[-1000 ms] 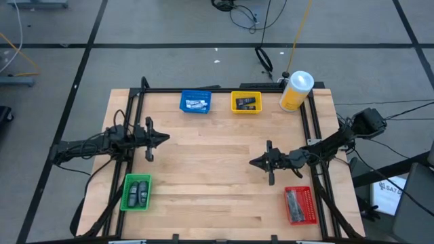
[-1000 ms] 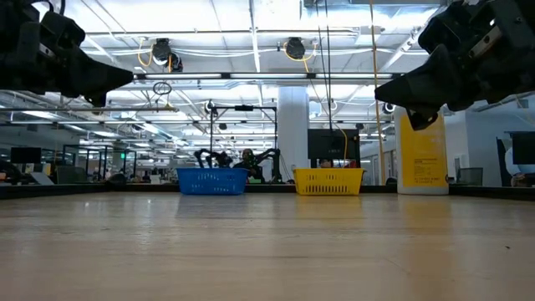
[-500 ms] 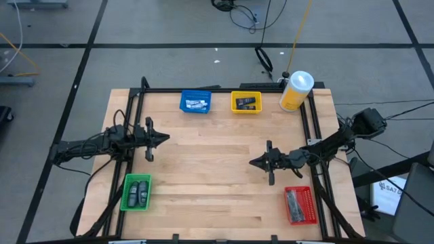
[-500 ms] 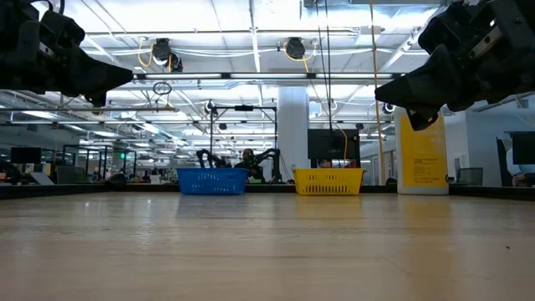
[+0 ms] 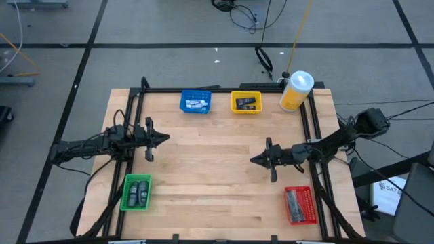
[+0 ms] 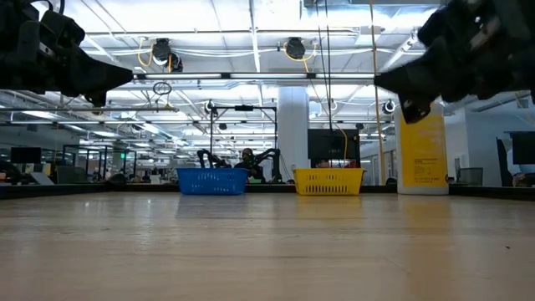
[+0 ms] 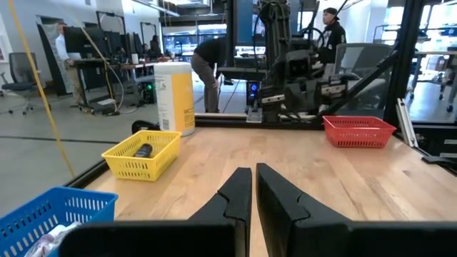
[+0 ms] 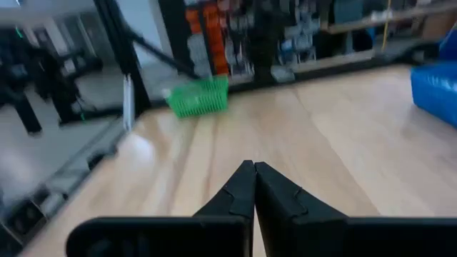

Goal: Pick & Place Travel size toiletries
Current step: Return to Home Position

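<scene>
Over the table [image 5: 217, 183], the right claw [image 5: 253, 161], closed and empty like the left claw [image 5: 167, 138], should retract smoothly, staying high above the red bin [image 5: 300, 190].

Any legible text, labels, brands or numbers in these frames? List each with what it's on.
"SAT": the first letters on a white board on the floor right of the table. The rest is too small to read.
Yellow bottle: dark print on its label, too small to read.
Toiletries in the blue bin: any print is too small to read.
Nothing else legible in any view.
</scene>
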### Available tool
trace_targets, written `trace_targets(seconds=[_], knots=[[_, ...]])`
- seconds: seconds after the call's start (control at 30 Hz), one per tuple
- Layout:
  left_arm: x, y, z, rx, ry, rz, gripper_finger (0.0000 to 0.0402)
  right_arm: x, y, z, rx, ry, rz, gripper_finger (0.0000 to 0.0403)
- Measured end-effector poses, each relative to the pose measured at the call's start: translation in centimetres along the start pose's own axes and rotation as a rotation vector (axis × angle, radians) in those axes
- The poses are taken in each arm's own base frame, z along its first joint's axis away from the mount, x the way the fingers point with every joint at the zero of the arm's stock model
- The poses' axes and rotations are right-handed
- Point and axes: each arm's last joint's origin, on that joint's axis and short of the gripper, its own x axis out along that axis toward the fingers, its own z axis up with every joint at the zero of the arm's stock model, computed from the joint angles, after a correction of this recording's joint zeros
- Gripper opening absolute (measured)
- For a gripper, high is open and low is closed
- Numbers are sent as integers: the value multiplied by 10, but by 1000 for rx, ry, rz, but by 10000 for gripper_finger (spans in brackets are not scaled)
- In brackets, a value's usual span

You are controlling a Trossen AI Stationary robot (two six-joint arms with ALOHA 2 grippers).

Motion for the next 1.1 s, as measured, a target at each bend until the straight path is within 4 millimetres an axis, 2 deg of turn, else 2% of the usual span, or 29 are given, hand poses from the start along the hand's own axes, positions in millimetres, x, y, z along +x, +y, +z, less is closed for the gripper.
trace_targets(seconds=[0.1,0.23,0.37,0.5,0.67,1.1], knots=[[0,0,0,0,0,0,21,-4,-10,-5,-16,81,-4,0],[0,0,0,0,0,0,21,-18,-24,2,30,52,-71,0],[0,0,0,0,0,0,21,-36,-32,5,3,17,-40,0],[0,0,0,0,0,0,21,-47,-33,16,8,-56,-30,0],[0,0,0,0,2,-1,21,-58,-34,21,11,-67,-41,0],[0,0,0,0,0,-1,21,-89,-37,19,0,-39,-54,0]])
